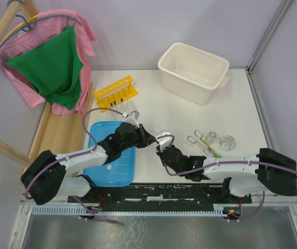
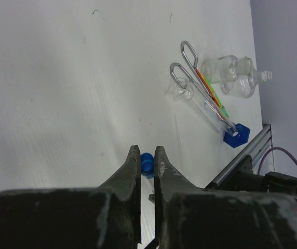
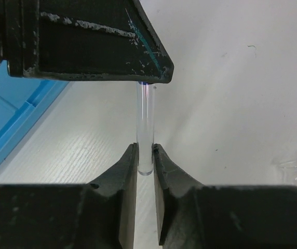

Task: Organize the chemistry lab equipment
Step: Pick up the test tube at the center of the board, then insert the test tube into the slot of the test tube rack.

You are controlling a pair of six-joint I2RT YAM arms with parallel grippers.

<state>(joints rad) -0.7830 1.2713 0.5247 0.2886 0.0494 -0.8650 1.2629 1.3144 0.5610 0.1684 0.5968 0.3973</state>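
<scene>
Two black arms (image 1: 81,158) are reaching in from the near edge and meeting over the middle of the table (image 1: 153,111), sharing one blue-capped tube (image 3: 146,122). The right gripper (image 3: 145,153) is squeezing its clear bottom end and the left gripper (image 2: 147,155) is pinching its blue cap (image 2: 147,166).

I am guessing the tidying is only starting. The big white tub (image 1: 190,85) is sitting at the back. The shallow blue tray is lying under the left arm, on the way to the yellow tube rack (image 1: 116,92), which seems to be holding no tubes yet.

Off to the right, the tongs (image 1: 203,146), two glass flasks (image 2: 231,78), a second tube (image 2: 211,111) and thin rods (image 2: 213,94) are lying bunched together, waiting. The grippers are crowding each other, so one is needing to let go
</scene>
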